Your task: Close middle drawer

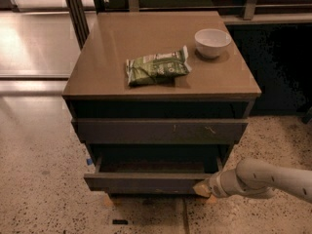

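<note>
The middle drawer (146, 182) is the lowest one in view on the brown cabinet (161, 89). It has a plain dark grey-brown front and stands partly pulled out, with a strip of its brownish floor showing. My gripper (202, 188) comes in from the lower right on a pale arm. Its tip is against the right end of the drawer's front. Above the open drawer is a taller drawer front with small pale scratches (161, 129), which is shut. Above that is a dark recessed front (156, 108).
A green snack bag (156, 68) and a white bowl (212, 42) lie on the cabinet top. Speckled floor (44, 179) surrounds the cabinet. Metal frame legs (75, 9) stand behind at the left. A dark space lies to the right.
</note>
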